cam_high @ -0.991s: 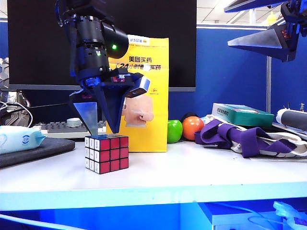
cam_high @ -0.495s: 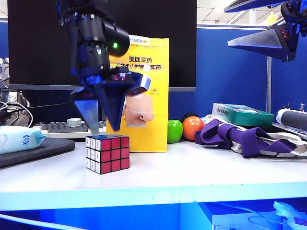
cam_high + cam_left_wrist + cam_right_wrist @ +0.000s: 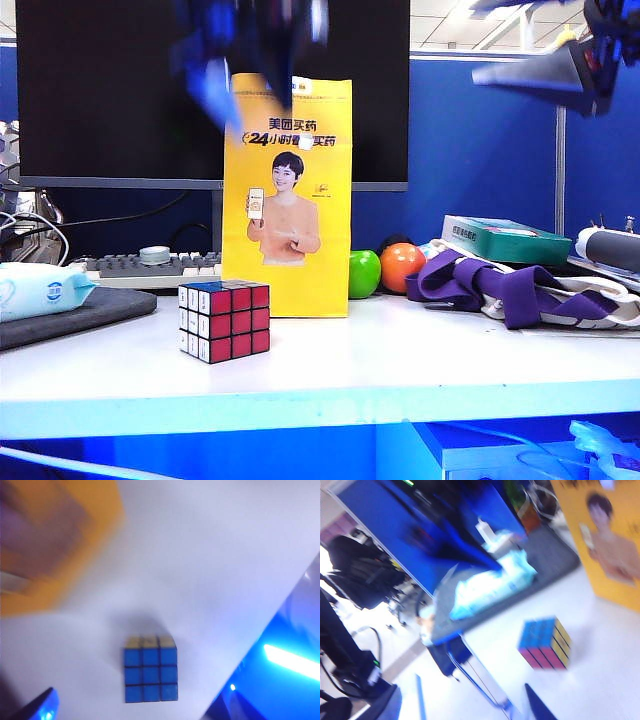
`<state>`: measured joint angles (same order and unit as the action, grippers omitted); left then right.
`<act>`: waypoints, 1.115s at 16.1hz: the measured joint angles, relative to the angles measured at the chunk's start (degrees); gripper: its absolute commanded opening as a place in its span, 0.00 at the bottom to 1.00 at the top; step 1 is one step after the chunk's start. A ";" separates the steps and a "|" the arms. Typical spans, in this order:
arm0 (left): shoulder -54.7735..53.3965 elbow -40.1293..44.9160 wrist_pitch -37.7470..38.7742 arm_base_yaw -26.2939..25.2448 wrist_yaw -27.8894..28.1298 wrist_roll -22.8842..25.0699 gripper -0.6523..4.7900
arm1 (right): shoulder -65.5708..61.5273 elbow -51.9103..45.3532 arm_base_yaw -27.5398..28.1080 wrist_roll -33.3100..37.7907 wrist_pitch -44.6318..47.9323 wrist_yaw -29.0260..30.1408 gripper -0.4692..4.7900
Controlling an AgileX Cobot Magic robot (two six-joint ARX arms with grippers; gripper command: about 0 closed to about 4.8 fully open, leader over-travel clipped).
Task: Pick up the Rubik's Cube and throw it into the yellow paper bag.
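Observation:
The Rubik's Cube (image 3: 224,320) sits on the white table (image 3: 400,360), with its red face to the front and its blue face up. Just behind it stands the yellow paper bag (image 3: 290,200), upright. My left gripper (image 3: 250,60) is a blur high above the cube, near the bag's top edge. In the left wrist view it looks down on the Rubik's Cube (image 3: 150,670) from well above, and the left gripper (image 3: 142,712) is open and empty. The yellow paper bag (image 3: 55,545) is blurred there. My right gripper (image 3: 545,75) hangs high at the right; in its own view the right gripper (image 3: 470,705) is open and empty, far from the Rubik's Cube (image 3: 545,644).
A green ball (image 3: 364,273) and an orange one (image 3: 402,266) lie right of the bag. A purple and white cloth (image 3: 510,285) and a teal box (image 3: 505,238) fill the right side. A wipes pack (image 3: 40,288), a dark mat (image 3: 80,310) and a keyboard (image 3: 150,265) are at left.
My left gripper has risen from just over the cube to near the bag's top edge, still open. The cube has not moved. The right gripper has stayed where it was.

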<state>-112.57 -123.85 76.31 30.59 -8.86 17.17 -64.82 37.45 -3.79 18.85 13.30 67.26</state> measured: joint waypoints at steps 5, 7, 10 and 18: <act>14.62 -2.43 -6.16 0.50 5.44 -4.17 1.00 | 0.20 1.75 0.24 17.70 22.69 1.60 0.70; 21.84 -2.54 -7.37 0.50 10.32 -4.90 1.00 | 3.04 6.62 0.74 20.87 28.89 1.29 0.70; 29.27 -2.54 -6.95 0.50 16.70 -5.05 1.00 | 8.00 12.07 3.52 21.46 29.09 -1.22 0.70; 54.31 -1.90 0.42 0.50 28.70 -6.58 1.00 | 26.60 18.16 19.34 21.68 18.10 -6.60 0.70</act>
<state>-58.26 -125.75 76.73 31.09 19.84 10.59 -38.22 55.62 15.55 40.53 31.40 60.66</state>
